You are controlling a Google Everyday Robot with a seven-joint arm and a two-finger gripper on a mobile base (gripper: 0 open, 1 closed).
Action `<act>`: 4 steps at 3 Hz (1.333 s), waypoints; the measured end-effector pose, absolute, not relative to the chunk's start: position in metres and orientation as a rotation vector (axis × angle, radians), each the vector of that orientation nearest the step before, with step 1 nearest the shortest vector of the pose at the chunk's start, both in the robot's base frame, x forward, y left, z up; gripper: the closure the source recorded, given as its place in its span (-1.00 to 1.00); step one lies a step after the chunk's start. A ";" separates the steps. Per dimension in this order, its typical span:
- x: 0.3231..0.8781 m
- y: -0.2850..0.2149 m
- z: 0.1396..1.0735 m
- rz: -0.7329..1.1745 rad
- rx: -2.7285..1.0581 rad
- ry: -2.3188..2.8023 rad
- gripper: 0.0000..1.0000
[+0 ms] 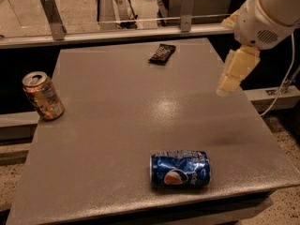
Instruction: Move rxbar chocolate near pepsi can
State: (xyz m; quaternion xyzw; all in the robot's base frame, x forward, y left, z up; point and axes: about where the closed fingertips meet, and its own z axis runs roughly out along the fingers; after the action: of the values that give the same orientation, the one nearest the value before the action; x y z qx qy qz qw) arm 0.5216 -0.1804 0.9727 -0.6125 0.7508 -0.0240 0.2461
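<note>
On the one camera view, a flat grey table [117, 125] with a dull sheen fills most of the shot. A low rail with metal posts [50, 15] runs behind it, and there's speckled floor [288, 203] to the right. The rxbar [162, 53], a flat dark wrapper, lies at the far edge, well apart from the pepsi can [180, 168]. That one's dented, blue, and on its side near the front edge. A gold can [42, 96] stands tilted at the left edge. The cream gripper [232, 76] hangs over the right side under a chunky white arm [267, 13], touching nothing. It's open. Nothing sits between rxbar and pepsi.
</note>
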 end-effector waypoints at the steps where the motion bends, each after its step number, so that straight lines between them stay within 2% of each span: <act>1: 0.600 -0.150 0.951 0.045 -1.612 1.989 -1.00; 2: 0.669 -0.110 0.925 0.167 -1.533 1.951 -1.00; 4: 0.756 -0.064 0.869 0.378 -1.295 2.005 -1.00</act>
State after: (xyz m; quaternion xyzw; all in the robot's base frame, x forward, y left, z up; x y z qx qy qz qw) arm 0.7558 -0.0642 0.8687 -0.5011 0.7758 0.1463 0.3545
